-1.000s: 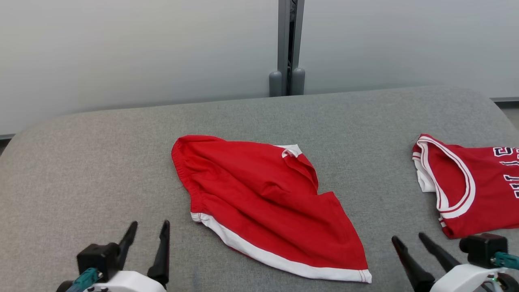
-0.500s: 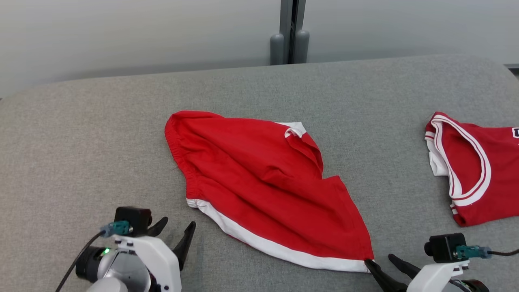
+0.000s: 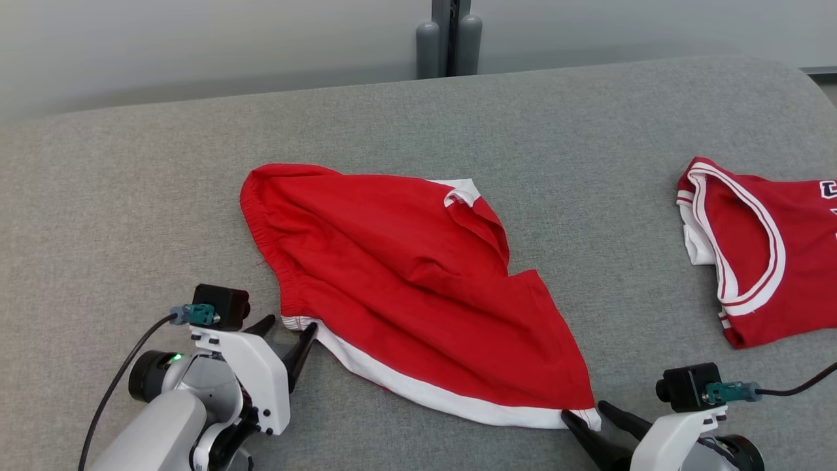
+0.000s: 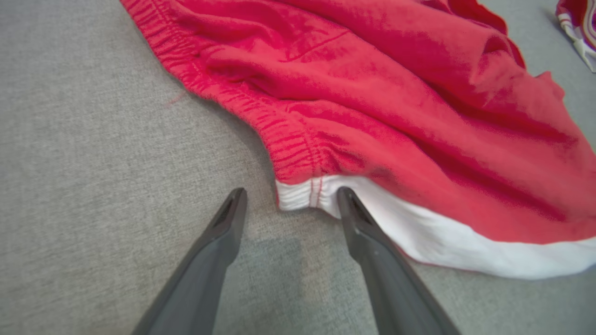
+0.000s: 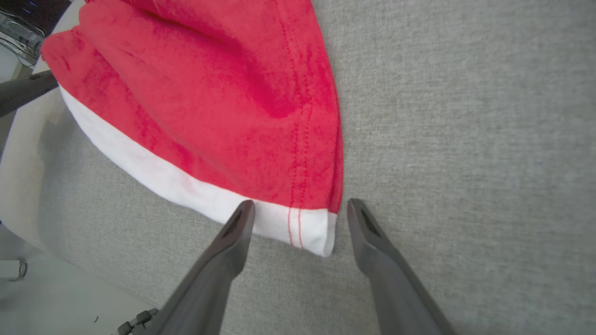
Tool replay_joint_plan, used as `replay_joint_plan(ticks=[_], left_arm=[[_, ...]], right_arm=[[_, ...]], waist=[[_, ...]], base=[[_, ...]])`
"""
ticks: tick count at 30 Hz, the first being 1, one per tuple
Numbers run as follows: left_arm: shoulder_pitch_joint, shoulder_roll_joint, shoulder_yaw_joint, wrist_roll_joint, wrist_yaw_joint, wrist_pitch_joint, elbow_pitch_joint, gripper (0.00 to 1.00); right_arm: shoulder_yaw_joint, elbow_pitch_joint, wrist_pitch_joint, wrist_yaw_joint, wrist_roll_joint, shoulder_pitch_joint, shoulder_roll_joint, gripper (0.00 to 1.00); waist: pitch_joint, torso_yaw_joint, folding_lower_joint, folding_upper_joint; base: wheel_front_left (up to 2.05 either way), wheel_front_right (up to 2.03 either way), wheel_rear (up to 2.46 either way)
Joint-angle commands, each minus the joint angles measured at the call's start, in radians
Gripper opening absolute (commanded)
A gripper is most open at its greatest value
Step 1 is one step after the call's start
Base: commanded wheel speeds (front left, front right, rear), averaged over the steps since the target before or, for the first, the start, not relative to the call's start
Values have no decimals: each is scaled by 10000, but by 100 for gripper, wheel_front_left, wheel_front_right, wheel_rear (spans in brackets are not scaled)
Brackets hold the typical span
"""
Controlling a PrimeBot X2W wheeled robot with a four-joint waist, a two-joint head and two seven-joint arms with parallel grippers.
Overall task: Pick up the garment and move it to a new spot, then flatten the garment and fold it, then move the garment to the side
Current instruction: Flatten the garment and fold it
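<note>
The garment (image 3: 405, 294) is a pair of red shorts with a white hem band, lying rumpled on the grey cushioned surface (image 3: 131, 196). My left gripper (image 3: 288, 330) is open at the hem's near-left corner; in the left wrist view that white corner (image 4: 302, 197) lies between the two fingertips of the gripper (image 4: 291, 197). My right gripper (image 3: 587, 413) is open at the hem's near-right corner; in the right wrist view the stitched white corner (image 5: 307, 228) sits between the tips of the gripper (image 5: 298, 209). Neither has closed on the cloth.
A second red jersey (image 3: 758, 255) with white trim lies at the right edge of the surface. A grey post (image 3: 448, 36) stands behind the far edge against a pale wall. The surface's near edge (image 5: 28, 186) drops off close to the right gripper.
Both grippers have come forward to the hem's two near corners, still open. The head camera has tilted down, so the whole scene sits higher and closer.
</note>
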Motion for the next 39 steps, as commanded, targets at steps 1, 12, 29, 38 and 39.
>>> replay_joint_plan(ticks=[1, 12, 29, 38, 39], left_arm=[[-300, -17, -7, -20, -123, -66, 256, 100], [-644, -182, -29, -205, -626, -298, 1098, 0], [87, 535, 324, -1027, -717, 274, -1237, 0], [-3256, 896, 531, -781, -885, 2123, -1586, 0], [-3721, 844, 562, -737, -937, 2245, -1430, 0]], right_arm=[[94, 47, -150, 1, 84, -185, -85, 100], [528, 341, -697, 1, 323, -463, -194, 0], [-224, -1175, -2250, 1, 2088, -443, -870, 0], [-52, -822, -2380, 1, 2976, -3732, -1285, 0], [19, -662, -2395, 1, 3099, -4199, -1354, 0]], waist=[[62, -61, 0, 0], [38, -142, 0, 0], [-784, 70, 0, 0], [446, 72, 0, 0], [623, 80, 0, 0]], base=[[0, 0, 0], [0, 0, 0], [0, 0, 0], [0, 0, 0], [0, 0, 0]])
